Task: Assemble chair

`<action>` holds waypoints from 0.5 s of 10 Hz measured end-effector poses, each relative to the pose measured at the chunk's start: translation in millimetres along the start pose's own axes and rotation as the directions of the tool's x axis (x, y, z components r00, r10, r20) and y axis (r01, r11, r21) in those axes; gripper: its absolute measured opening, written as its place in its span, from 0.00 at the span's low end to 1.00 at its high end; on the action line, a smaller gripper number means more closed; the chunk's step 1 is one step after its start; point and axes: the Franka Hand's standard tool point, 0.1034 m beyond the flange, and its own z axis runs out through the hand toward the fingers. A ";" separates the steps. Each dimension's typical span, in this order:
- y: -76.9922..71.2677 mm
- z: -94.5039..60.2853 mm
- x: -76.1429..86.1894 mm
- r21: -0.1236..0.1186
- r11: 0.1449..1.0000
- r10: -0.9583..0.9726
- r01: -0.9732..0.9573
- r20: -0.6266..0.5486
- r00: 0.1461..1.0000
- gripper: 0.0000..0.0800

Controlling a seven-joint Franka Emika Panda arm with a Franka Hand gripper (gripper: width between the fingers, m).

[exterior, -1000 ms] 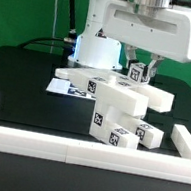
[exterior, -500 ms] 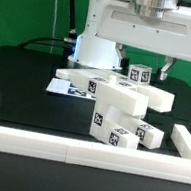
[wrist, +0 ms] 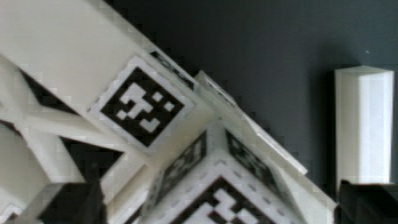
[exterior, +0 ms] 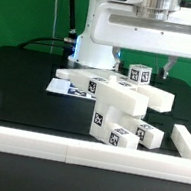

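Exterior view: the chair parts [exterior: 117, 105] sit joined in one cluster mid-table, on the black table [exterior: 25, 81], inside the white border rails [exterior: 73, 153]. The cluster reaches almost to the near rail.

- A flat slab [exterior: 81, 78] lies at the far side of the cluster, toward the exterior view's left, with tags facing up.
- A long block [exterior: 144, 98] runs toward the exterior view's right.
- A leg block [exterior: 107, 121] stands at the near side, tag facing the camera.
- Smaller tagged pieces [exterior: 142, 136] lie just beside the leg block, on the exterior view's right.
- A small cube [exterior: 139, 76] rests on top of the cluster at its far right, tag toward the camera.

The gripper [exterior: 143, 63] hangs directly over the small cube. Its jaws are spread wide, and its dark fingers [exterior: 167, 68] stand either side of the cube's top, apart from it and holding nothing.

The marker board [exterior: 55, 84] lies flat behind the cluster on the exterior view's left.

Wrist view: close and blurred. White tagged faces [wrist: 143, 100] of the parts fill most of the frame, and one rail [wrist: 365, 120] shows beyond them on the dark table. I cannot tell which pieces these are.
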 end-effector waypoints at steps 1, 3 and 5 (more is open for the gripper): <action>0.1 0.0 0.0 0.000 0.995 -0.097 0.097 0.000 0.995 0.81; 1.2 -0.1 0.2 -0.001 0.974 -0.228 0.228 0.000 0.974 0.81; 2.3 -0.1 0.3 -0.009 0.922 -0.388 0.388 0.003 0.922 0.81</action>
